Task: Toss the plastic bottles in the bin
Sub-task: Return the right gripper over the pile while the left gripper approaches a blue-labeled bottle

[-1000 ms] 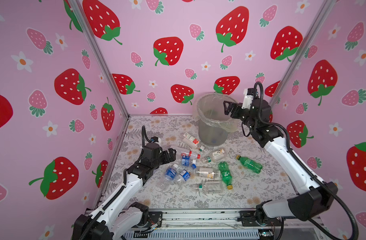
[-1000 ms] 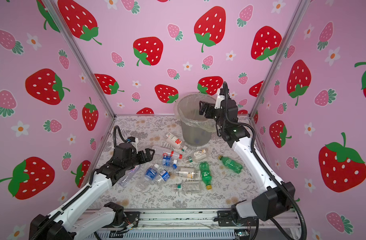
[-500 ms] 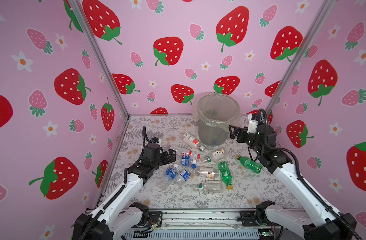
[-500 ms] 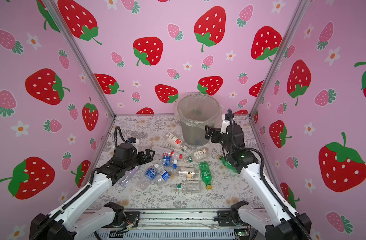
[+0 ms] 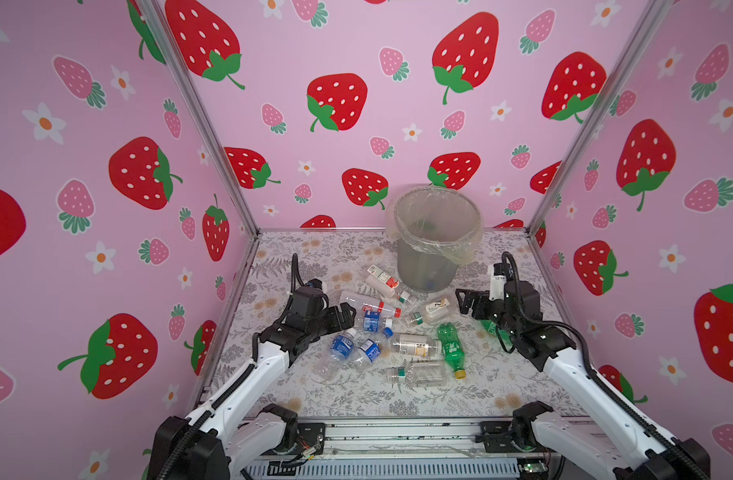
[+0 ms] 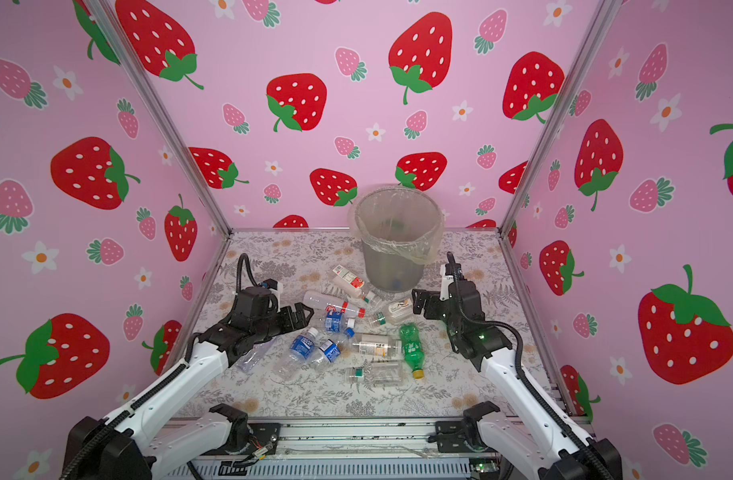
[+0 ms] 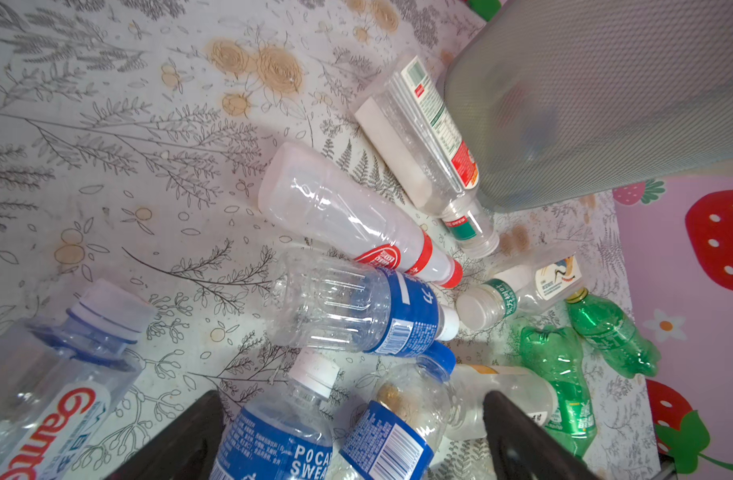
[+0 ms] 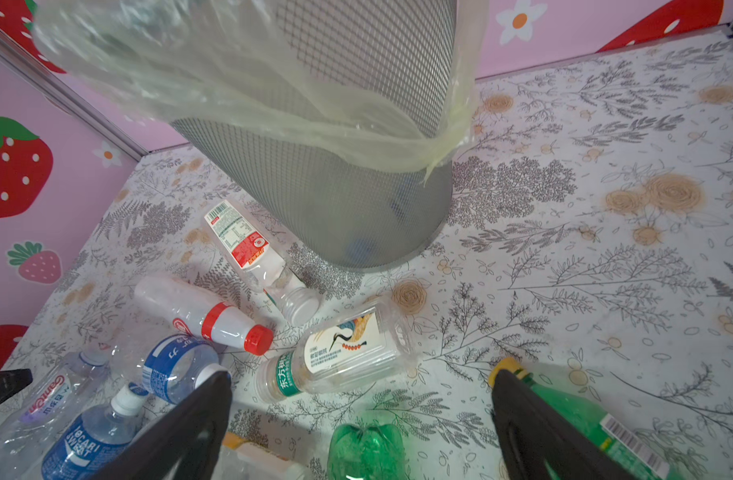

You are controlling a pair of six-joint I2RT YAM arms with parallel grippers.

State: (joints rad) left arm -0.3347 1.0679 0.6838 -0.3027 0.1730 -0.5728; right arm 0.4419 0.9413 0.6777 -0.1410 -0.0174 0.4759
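Note:
Several plastic bottles (image 5: pixel 412 345) lie in a loose pile on the floral table in both top views, among them a green bottle (image 6: pixel 412 347). Behind the pile stands the grey bin (image 5: pixel 427 266) (image 6: pixel 393 262) with its bag liner over the rim. My left gripper (image 5: pixel 344 318) (image 7: pixel 352 436) hangs open at the pile's left edge, over two blue-labelled bottles (image 7: pixel 281 440). My right gripper (image 5: pixel 464 302) (image 8: pixel 358 432) is open and empty, low at the pile's right, above a green bottle's base (image 8: pixel 366 453). A crane-labelled bottle (image 8: pixel 339 353) lies just beyond it.
Pink strawberry walls and metal corner posts (image 5: pixel 564 166) close in the table on three sides. A metal rail (image 5: pixel 398 436) runs along the front edge. A second green bottle (image 8: pixel 597 419) with a yellow cap lies beside one right finger. The bin's base (image 7: pixel 605 104) nearly touches a red-and-white-labelled bottle (image 7: pixel 431 133).
My right arm has come down from the bin's rim to low over the table at the pile's right, staying open. The left arm has moved only slightly.

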